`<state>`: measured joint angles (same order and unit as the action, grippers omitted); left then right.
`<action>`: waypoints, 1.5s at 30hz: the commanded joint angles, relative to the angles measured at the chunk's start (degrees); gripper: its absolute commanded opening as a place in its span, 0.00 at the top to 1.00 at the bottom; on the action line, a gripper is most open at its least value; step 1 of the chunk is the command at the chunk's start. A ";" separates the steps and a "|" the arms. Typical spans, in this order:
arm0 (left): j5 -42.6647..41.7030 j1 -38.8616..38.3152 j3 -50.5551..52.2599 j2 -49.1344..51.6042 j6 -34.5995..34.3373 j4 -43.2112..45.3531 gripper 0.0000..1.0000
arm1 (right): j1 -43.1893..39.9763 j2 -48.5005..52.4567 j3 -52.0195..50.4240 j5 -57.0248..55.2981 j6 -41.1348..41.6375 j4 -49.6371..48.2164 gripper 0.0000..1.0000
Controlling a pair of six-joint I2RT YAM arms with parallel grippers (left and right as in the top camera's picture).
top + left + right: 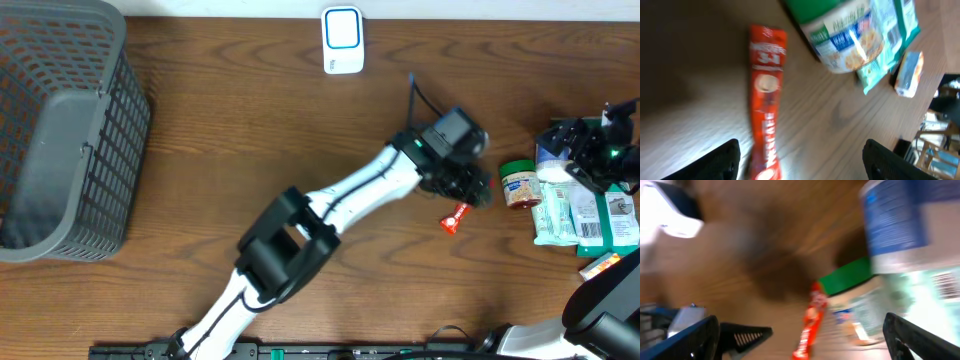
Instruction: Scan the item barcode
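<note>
The item, a red stick sachet (455,217), lies flat on the wooden table. My left gripper (470,190) is just above it and open. In the left wrist view the sachet (767,100) runs down between the two dark fingers (722,160), nearer the left one, with neither touching it. The left gripper (800,160) holds nothing. My right gripper (600,150) hovers open over the pile at the right. Its blurred view shows the sachet (809,322) far below the right gripper (805,340). A white and blue scanner (342,40) stands at the table's back edge.
A green-lidded jar (520,183) stands just right of the sachet. Beyond it are teal packets (585,215), a white bottle with a blue label (550,160) and a small orange box (600,265). A grey plastic basket (60,130) fills the far left.
</note>
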<state>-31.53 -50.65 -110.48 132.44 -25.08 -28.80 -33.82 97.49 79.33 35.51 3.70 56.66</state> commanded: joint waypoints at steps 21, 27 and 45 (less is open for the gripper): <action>42.75 24.17 -0.13 -35.04 6.43 -35.34 0.21 | 12.72 0.28 0.04 -6.58 0.96 4.04 0.01; 42.75 30.75 -0.11 -35.01 6.43 -38.60 0.21 | 16.22 0.28 0.04 -6.60 0.94 3.98 0.01; 42.75 33.22 -0.11 -35.01 6.43 -38.60 0.20 | 16.46 0.28 0.04 -6.82 0.94 4.00 0.01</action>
<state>10.48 -17.67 -110.39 97.73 -19.42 -67.11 -17.76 97.49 79.33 28.67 4.12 60.62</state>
